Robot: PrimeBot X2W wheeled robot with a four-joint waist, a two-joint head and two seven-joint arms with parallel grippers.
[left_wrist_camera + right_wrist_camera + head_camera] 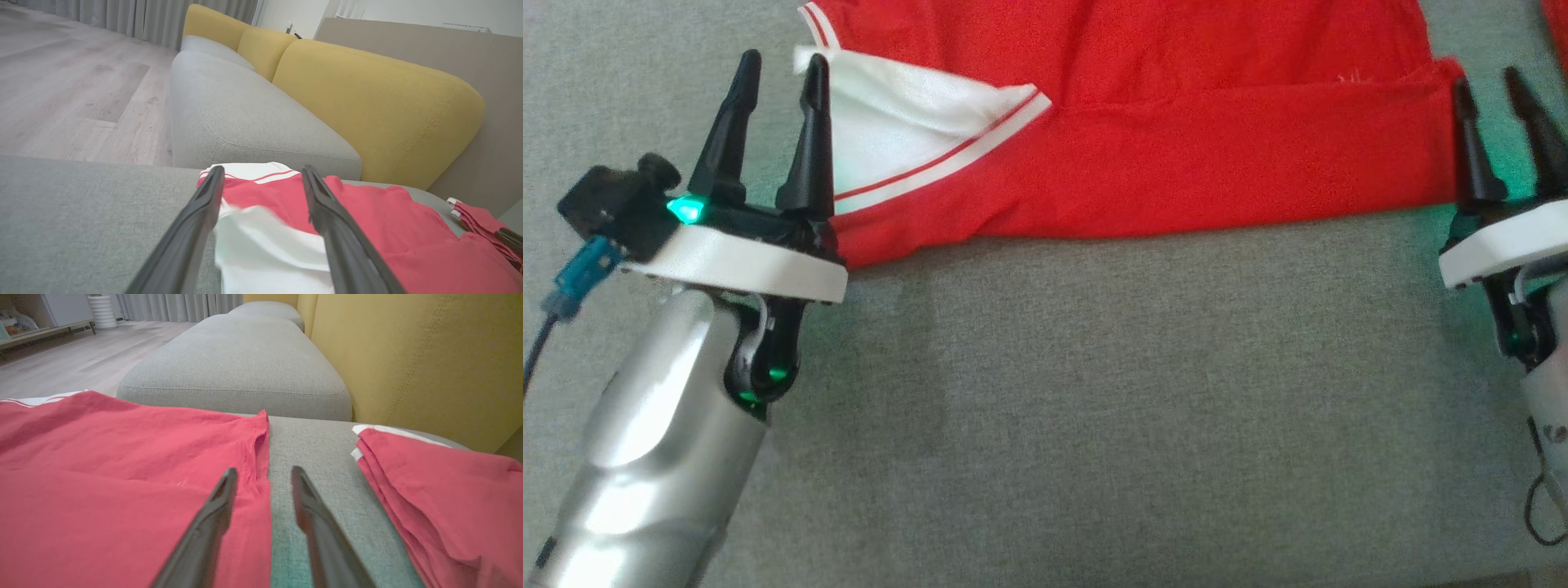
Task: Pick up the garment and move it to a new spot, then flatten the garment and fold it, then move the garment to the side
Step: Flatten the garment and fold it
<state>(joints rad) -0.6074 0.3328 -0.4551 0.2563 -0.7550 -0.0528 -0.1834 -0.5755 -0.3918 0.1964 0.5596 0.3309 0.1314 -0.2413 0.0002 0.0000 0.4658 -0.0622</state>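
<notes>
The garment [1176,147] is red with a white, red-striped sleeve [907,131], and it lies flat on the grey cushion [1094,392] with its near edge folded over. My left gripper [783,61] stands open at the garment's left end, its fingers straddling the white sleeve [265,241] without holding it. My right gripper [1486,79] is open at the garment's right edge. In the right wrist view the right gripper [264,469] has one finger over the red hem [257,457] and the other over bare cushion, with nothing between them.
A stack of folded red garments [441,477] lies just right of the right gripper, also seen at the far right [478,220]. Yellow back cushions [380,106] rise behind. Another grey seat [237,371] and wooden floor [61,81] lie beyond.
</notes>
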